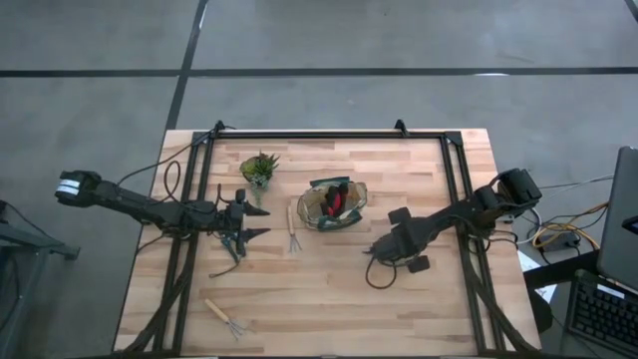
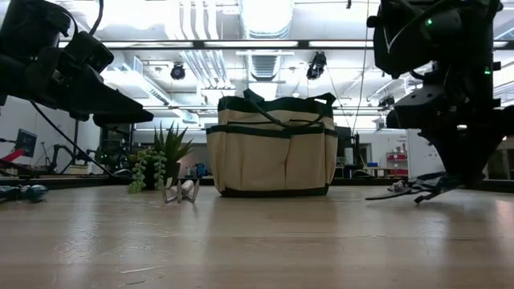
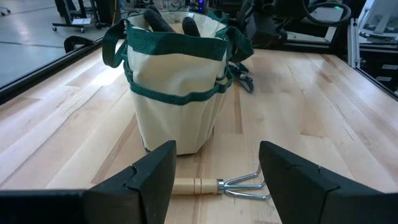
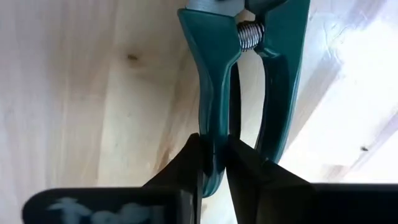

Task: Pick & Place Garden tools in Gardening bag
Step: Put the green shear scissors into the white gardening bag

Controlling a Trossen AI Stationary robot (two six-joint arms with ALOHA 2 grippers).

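The tan gardening bag (image 1: 334,202) with green trim stands upright mid-table, a red-and-black glove (image 1: 336,205) inside it. One wooden-handled fork (image 1: 292,229) lies left of the bag, and another (image 1: 224,317) lies near the front left edge. The teal-handled pruning shears (image 4: 261,74) lie right of the bag (image 2: 273,144), under my right gripper (image 4: 214,146), which points steeply down and is shut on them. My left gripper (image 3: 214,180) waits open and level left of the bag (image 3: 177,81), with the nearer fork (image 3: 217,185) lying on the table beyond its fingers. My right gripper pinches one handle of the shears (image 4: 213,118) between its two fingers, close to that handle's free end. The fingers come from above, slanting down, one on either side of the handle. The other handle (image 4: 280,93) stays outside the hold. The shears (image 2: 409,189) lie low on the table.
A small spiky green plant (image 1: 259,170) stands at the far left of the bag. A black frame (image 1: 329,135) runs along the table's far edge and down both sides. Bare wood lies between the bag and the near edge.
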